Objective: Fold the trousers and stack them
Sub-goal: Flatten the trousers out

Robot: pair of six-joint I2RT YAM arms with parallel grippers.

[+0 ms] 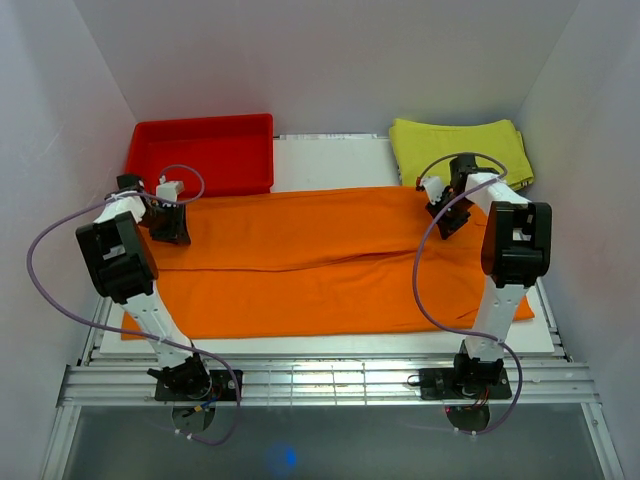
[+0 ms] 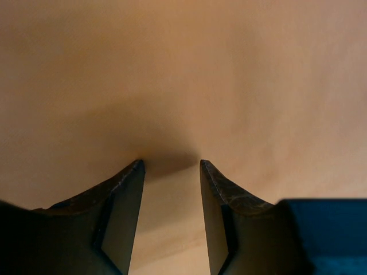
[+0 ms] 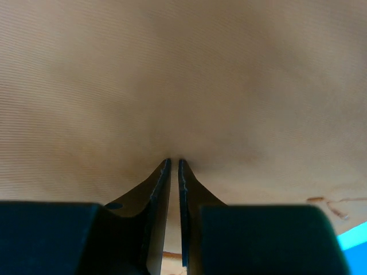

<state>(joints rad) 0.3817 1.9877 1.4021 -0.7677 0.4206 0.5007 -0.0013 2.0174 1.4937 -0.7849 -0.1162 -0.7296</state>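
Top external view: the trousers [image 1: 330, 270] are laid flat across the white table [image 1: 330, 160], with the legs side by side running left to right. A red tray [image 1: 200, 125] is noted behind their left end and a yellow-green folded cloth [image 1: 455, 145] behind the right. The left gripper [image 1: 170, 228] is set down on the cloth near the left end. Its jaws are held apart with a clear gap, tips on the cloth, nothing gripped. The right gripper [image 1: 448, 222] is lowered over the cloth toward the right end. Its jaws are drawn nearly together and a pinch of cloth appears to be taken, though the contact is shadowed.
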